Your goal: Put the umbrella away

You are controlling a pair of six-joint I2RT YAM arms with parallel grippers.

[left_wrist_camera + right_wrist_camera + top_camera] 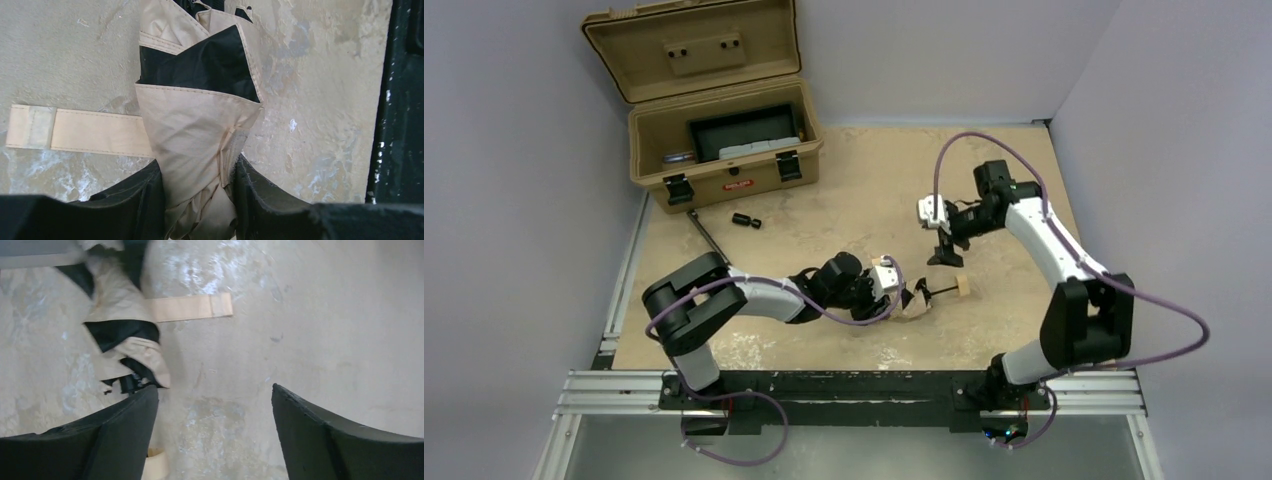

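The umbrella [917, 301] is a small rolled beige bundle with dark inner folds, lying on the table near the middle front. Its pale wooden handle [964, 287] points right on a thin dark shaft. My left gripper [904, 297] is shut on the bundle. In the left wrist view the fabric [190, 125] is pinched between both fingers [197, 164], and a beige strap [75, 131] lies flat to the left. My right gripper [945, 256] hovers open and empty just behind the handle. The right wrist view [214, 387] shows the umbrella [120, 320] at upper left.
An open tan hard case [724, 150] with a black tray inside stands at the back left. A small black cylinder [745, 221] and a thin dark rod [707, 232] lie in front of it. A metal rail [854, 390] runs along the near edge.
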